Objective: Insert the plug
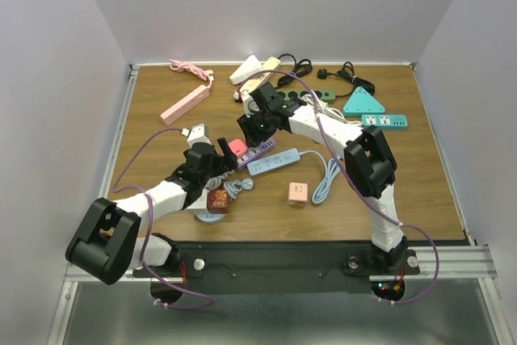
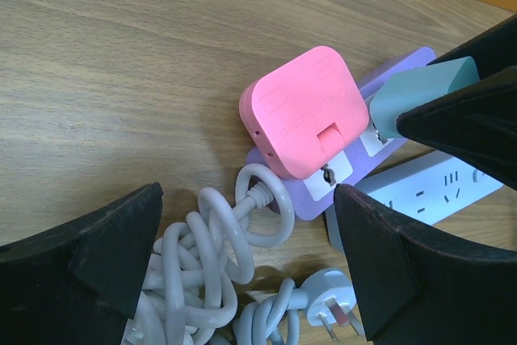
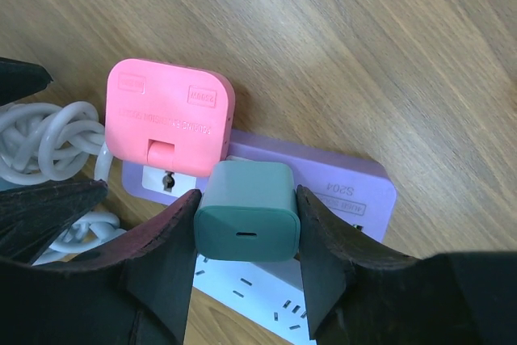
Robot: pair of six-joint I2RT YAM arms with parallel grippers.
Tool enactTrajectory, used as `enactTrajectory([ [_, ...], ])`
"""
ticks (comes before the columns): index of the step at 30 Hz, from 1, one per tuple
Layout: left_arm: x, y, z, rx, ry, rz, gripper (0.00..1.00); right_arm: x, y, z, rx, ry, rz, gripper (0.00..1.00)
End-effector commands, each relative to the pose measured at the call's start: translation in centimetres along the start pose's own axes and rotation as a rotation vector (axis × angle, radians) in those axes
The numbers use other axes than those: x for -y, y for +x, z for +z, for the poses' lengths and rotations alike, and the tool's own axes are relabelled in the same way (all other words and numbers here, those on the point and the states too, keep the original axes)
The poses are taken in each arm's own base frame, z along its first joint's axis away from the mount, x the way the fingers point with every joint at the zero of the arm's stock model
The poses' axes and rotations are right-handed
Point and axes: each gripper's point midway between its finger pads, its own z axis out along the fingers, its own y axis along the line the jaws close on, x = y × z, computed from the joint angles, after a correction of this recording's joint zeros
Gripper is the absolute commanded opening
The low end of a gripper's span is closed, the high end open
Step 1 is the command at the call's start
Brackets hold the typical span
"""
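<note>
Our right end effector (image 3: 246,199) clamps the teal charger (image 3: 245,230) at the purple power strip (image 3: 331,179), just beside the pink adapter (image 3: 166,115); our left end effector (image 2: 249,199) hangs released above the table (image 2: 121,78).

One pink adapter (image 3: 168,115), one teal charger (image 3: 246,212), one purple strip (image 3: 339,183).

In the right wrist view, the pink adapter (image 3: 168,119) is crowding the left end of the purple strip (image 3: 339,171), seemingly touching the teal charger (image 3: 246,208). Coiled grey cable (image 3: 48,143) is blocking the left edge. Bare worktop (image 3: 388,38) is lying open at upper right.
</note>
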Motion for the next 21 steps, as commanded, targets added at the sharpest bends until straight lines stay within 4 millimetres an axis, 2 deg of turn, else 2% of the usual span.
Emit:
enactTrajectory([
  [1,1.2,-0.9,-0.2,0.016,0.042,-0.002,0.98,-0.9,-0.3,1.6,0.012,0.021,-0.006,0.0],
  [12,1.2,-0.7,-0.5,0.023,0.056,-0.006,0.98,0.1,1.0,3.3,-0.02,0.096,0.089,0.0],
  [17,1.2,-0.7,-0.7,0.027,0.064,0.0,0.97,0.2,0.5,3.7,-0.024,0.101,0.096,0.0],
  [21,1.7,-0.5,-0.6,0.026,0.108,0.03,0.9,0.5,0.0,3.9,-0.036,0.114,0.088,0.0],
])
